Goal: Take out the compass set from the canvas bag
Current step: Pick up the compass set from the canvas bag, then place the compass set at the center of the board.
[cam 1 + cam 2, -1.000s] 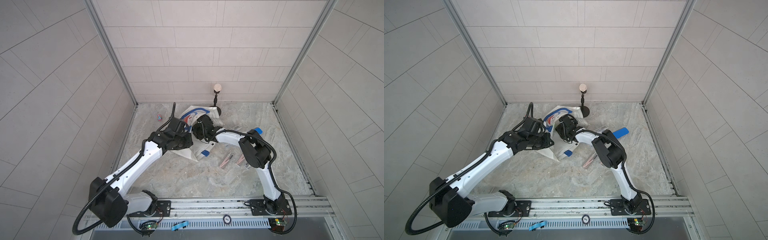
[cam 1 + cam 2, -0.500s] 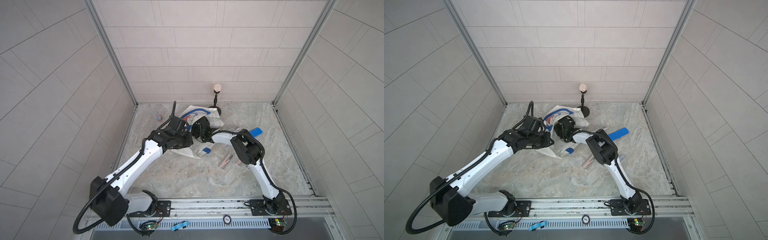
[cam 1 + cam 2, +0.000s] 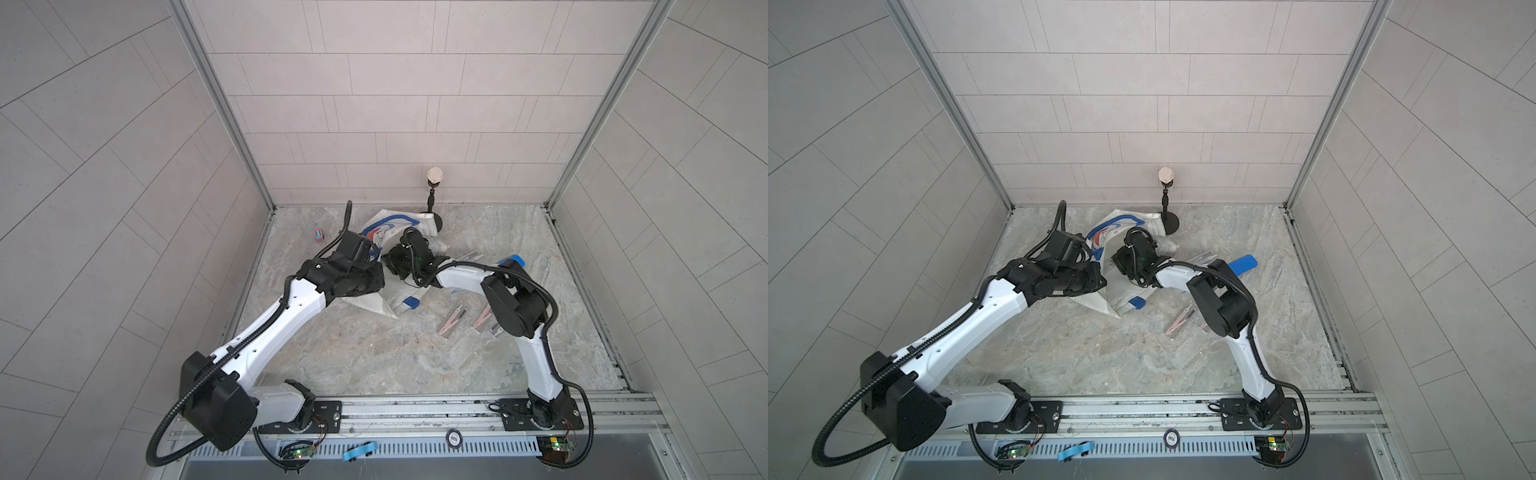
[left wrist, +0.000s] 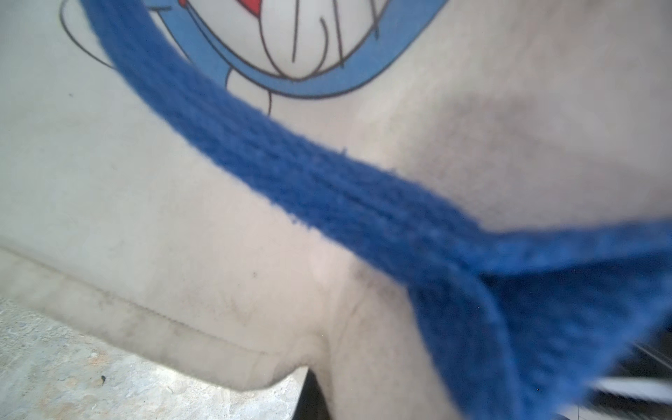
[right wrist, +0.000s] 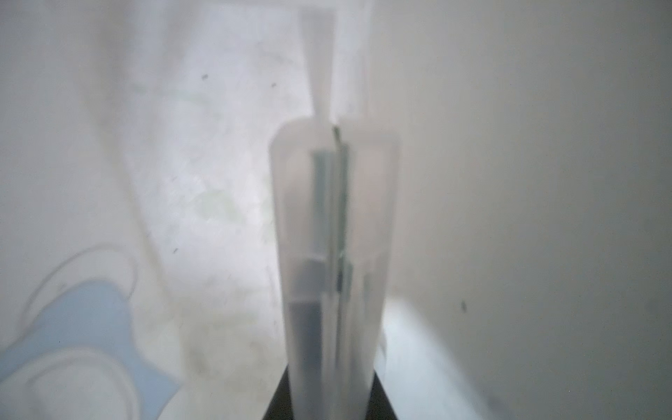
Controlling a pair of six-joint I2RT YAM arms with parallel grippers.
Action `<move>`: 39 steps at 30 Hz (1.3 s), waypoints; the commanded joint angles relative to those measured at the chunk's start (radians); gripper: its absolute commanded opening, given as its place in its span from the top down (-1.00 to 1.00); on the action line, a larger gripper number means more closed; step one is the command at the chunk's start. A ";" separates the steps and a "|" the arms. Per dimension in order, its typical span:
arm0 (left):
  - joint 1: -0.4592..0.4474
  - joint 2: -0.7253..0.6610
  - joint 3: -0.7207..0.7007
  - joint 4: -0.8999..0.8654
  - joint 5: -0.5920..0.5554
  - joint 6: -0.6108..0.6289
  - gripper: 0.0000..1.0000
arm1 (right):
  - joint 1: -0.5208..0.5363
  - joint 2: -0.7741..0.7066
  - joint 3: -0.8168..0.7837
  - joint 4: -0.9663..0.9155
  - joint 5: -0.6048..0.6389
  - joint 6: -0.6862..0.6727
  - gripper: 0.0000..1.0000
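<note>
One canvas bag (image 3: 376, 301), one toy (image 3: 318, 235), one stand (image 3: 434, 176), and at least four compass packs (image 3: 451, 321).

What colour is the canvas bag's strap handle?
Blue; strap handle clearest in left wrist view.

Compass packs (image 3: 451, 323) lie right of the canvas bag (image 3: 382, 303).

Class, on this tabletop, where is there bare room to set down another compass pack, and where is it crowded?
Bare marble: the front strip between the laid-out compass packs and the rail; also the back right corner beyond the blue strip. Crowded: the back middle, where the left arm and right arm meet at the canvas bag beside the stand.
</note>
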 commanded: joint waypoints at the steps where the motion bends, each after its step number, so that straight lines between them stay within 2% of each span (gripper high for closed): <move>1: -0.003 0.003 -0.001 0.069 -0.049 -0.019 1.00 | -0.017 -0.187 -0.104 -0.090 0.009 -0.062 0.82; 4: 0.000 0.023 0.014 0.073 -0.049 -0.011 1.00 | -0.039 -0.335 -0.240 -0.137 0.013 -0.106 0.81; 10: 0.007 0.064 0.030 0.077 -0.045 -0.001 1.00 | -0.053 -0.585 -0.349 -0.331 0.030 -0.257 0.83; 15: 0.027 0.086 0.050 0.070 -0.050 0.011 1.00 | -0.099 -0.785 -0.457 -0.431 0.090 -0.287 0.81; 19: 0.061 0.099 0.085 0.044 -0.055 0.021 1.00 | -0.150 -0.865 -0.568 -0.457 0.095 -0.290 0.78; 24: 0.108 0.104 0.141 0.002 -0.053 0.030 1.00 | -0.152 -0.781 -0.629 -0.394 0.050 -0.295 0.77; 28: 0.130 0.104 0.161 -0.018 -0.043 0.046 1.00 | -0.111 -0.645 -0.599 -0.312 0.034 -0.292 0.78; 33: 0.143 0.100 0.156 -0.019 -0.032 0.046 1.00 | -0.101 -0.466 -0.586 -0.152 0.002 -0.226 0.79; 39: 0.143 0.089 0.150 -0.012 -0.023 0.043 1.00 | -0.083 -0.306 -0.520 -0.106 -0.043 -0.171 0.73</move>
